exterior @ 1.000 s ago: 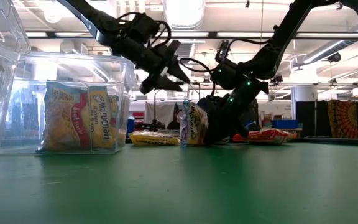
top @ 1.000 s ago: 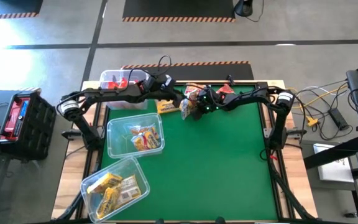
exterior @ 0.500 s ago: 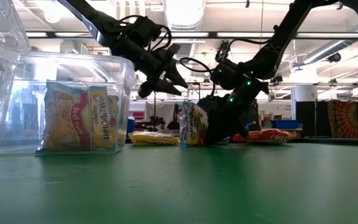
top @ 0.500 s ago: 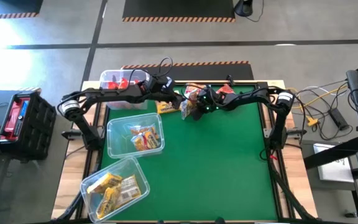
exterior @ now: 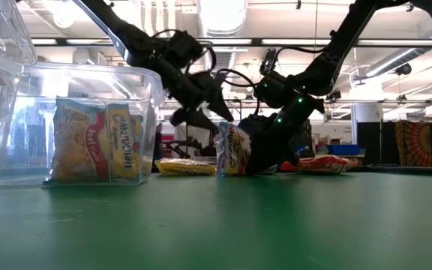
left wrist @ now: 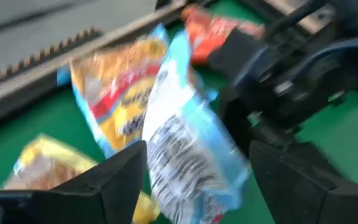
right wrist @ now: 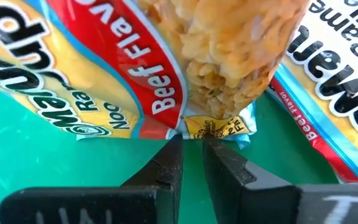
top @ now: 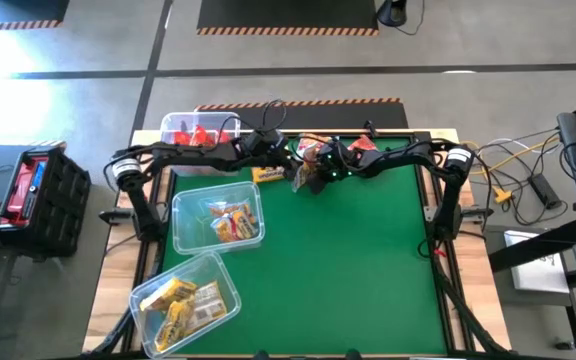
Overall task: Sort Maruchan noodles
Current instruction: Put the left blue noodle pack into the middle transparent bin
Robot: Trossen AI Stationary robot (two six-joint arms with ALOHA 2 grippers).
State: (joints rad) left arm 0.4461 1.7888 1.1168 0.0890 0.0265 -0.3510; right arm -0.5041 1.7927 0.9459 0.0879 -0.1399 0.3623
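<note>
The orange-and-blue Beef Flavor packet (exterior: 233, 150) stands on edge near the far middle of the green counter (top: 348, 260), its lower seam (right wrist: 219, 127) pinched at the tips of the right jaws (right wrist: 191, 146), which are clenched on that crimped edge. In the low view the right gripper (exterior: 265, 154) sits low behind the upright packet, touching the counter-side end of it. From the left wrist view the same packet (left wrist: 188, 162) shows its white-and-blue back, lying between the two dark fingers (left wrist: 114, 180) of the left arm, which stand spread wide with the packet not touching either one. The left gripper (exterior: 201, 105) hangs in the air just above and beside the packet's top edge, its jaws released and gripping nothing.

A second orange-and-blue packet (left wrist: 114, 93) lies just behind the held one. A yellow packet (exterior: 186, 166) lies flat on the counter just beside it, and red packets (exterior: 322, 163) lie flat beyond the right gripper, toward the far edge.

Three clear plastic bins line the counter's left side: the far bin (top: 173, 125) holds red packets, the middle bin (top: 183, 205) holds orange-and-blue packets, and the near bin (top: 223, 262) holds yellow packets. A black crate with a red item (top: 33, 185) sits on the floor left of the counter.
</note>
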